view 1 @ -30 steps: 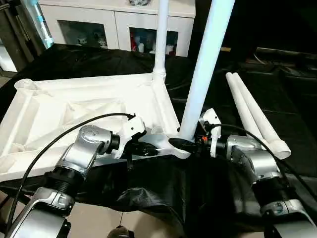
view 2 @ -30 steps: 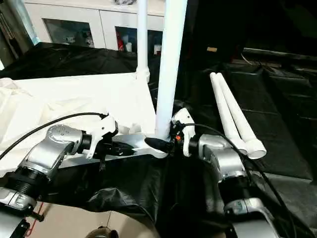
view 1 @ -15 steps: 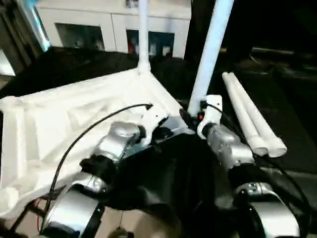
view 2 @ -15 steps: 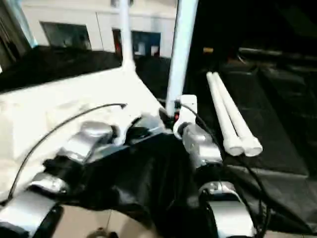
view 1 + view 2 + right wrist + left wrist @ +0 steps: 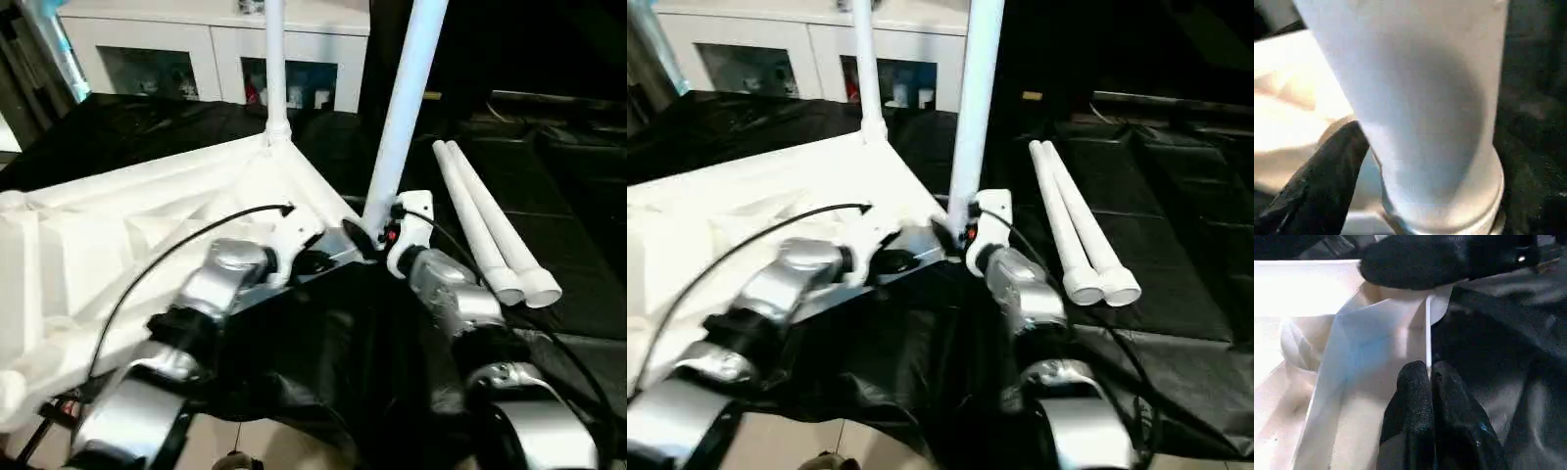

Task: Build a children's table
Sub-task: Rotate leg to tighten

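Note:
The white tabletop (image 5: 147, 225) lies upside down on black cloth, ribbed side up and skewed across the bench. One white leg (image 5: 275, 69) stands in its far corner socket. A second leg (image 5: 404, 98) stands in the near right corner socket. My left gripper (image 5: 321, 261) is at the near rim beside that corner; in the left wrist view it (image 5: 1429, 368) is shut on the thin rim edge. My right gripper (image 5: 362, 235) grips the base of the near leg, with one black finger (image 5: 1322, 181) against the tube. Two loose legs (image 5: 485, 220) lie side by side to the right.
A white cabinet (image 5: 196, 49) with glass-fronted compartments stands behind the bench. Black cloth (image 5: 568, 206) covers the bench and hangs crumpled over its front edge under my forearms. A black cable loops over my left forearm.
Both arms have stretched forward, carrying the near corner and its leg away from me. The tabletop has swung with them, its left side now nearer. The view has also shifted.

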Controlling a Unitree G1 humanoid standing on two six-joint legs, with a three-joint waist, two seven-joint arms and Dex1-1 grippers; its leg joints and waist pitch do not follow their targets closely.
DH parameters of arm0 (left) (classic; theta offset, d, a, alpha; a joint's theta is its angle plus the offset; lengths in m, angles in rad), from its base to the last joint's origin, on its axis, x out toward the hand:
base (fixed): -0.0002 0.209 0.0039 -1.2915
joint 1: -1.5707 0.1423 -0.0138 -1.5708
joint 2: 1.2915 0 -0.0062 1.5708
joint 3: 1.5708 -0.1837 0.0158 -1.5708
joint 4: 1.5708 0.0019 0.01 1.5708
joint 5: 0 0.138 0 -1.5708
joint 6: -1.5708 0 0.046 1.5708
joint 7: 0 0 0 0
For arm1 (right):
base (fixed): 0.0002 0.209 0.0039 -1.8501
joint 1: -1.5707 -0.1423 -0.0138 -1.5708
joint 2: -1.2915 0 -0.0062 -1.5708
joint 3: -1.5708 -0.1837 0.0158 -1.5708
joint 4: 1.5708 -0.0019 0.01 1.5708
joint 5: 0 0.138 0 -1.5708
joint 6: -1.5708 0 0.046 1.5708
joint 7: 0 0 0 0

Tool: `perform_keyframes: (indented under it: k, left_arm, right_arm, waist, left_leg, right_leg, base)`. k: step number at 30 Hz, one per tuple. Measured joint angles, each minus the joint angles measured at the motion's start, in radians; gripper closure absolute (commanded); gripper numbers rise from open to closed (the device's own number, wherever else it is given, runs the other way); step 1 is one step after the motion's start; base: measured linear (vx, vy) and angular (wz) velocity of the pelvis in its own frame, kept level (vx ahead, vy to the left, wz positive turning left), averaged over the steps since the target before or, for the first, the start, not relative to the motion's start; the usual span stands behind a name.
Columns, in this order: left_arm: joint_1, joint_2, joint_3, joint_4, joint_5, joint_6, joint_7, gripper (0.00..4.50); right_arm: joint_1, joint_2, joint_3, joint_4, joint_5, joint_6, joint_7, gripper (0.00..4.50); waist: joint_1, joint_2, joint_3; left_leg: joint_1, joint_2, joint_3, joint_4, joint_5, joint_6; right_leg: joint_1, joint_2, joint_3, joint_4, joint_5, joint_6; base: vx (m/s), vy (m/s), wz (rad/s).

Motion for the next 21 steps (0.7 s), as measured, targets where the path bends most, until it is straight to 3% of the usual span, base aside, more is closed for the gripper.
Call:
perform_keyframes:
  k: [6,10,15,17,21]
  left_arm:
    - [0.053,0.067,-0.017,-0.085,-0.027,-0.013,-0.134,4.5]
    - [0.085,0.112,-0.033,-0.126,-0.048,-0.028,-0.233,4.5]
    - [0.105,0.138,-0.037,-0.154,-0.058,-0.032,-0.29,4.5]
    - [0.118,0.158,-0.038,-0.175,-0.063,-0.028,-0.314,4.5]
    - [0.134,0.179,-0.043,-0.203,-0.079,-0.02,-0.352,4.5]
  right_arm:
    - [0.057,-0.093,0.072,-0.101,0.005,0.048,0.224,0.55]
    - [0.107,-0.18,0.135,-0.189,0.023,0.087,0.406,0.55]
    - [0.13,-0.215,0.169,-0.243,0.033,0.118,0.49,0.55]
    - [0.134,-0.223,0.181,-0.261,0.034,0.133,0.524,0.89]
    - [0.145,-0.221,0.193,-0.287,0.038,0.147,0.547,1.03]
  waist:
    - [0.002,0.0,0.0]
    - [0.017,0.0,0.0]
    - [0.025,-0.001,0.0]
    - [0.025,-0.001,0.0]
    - [0.029,-0.002,0.0]
  left_leg:
    - [-0.002,0.0,0.0,-0.001,0.0,0.0]
    - [-0.002,0.0,0.0,-0.001,0.0,0.0]
    - [-0.002,0.0,0.0,-0.001,0.0,0.0]
    - [-0.002,0.0,0.0,-0.001,0.0,0.0]
    - [-0.002,0.001,0.0,-0.001,0.0,0.0]
  right_leg:
    - [-0.002,0.0,0.0,-0.001,0.0,0.0]
    - [-0.002,0.0,-0.001,-0.001,-0.001,0.0]
    - [-0.002,0.0,-0.001,0.0,-0.002,0.003]
    - [-0.002,0.0,-0.001,0.0,-0.002,0.003]
    - [-0.002,0.0,-0.001,0.0,-0.002,0.002]
  base:
    - [0.0,0.0,0.0]
    - [0.0,0.0,0.0]
    - [0.0,0.0,0.0]
    - [0.0,0.0,0.0]
    - [0.0,0.0,0.0]
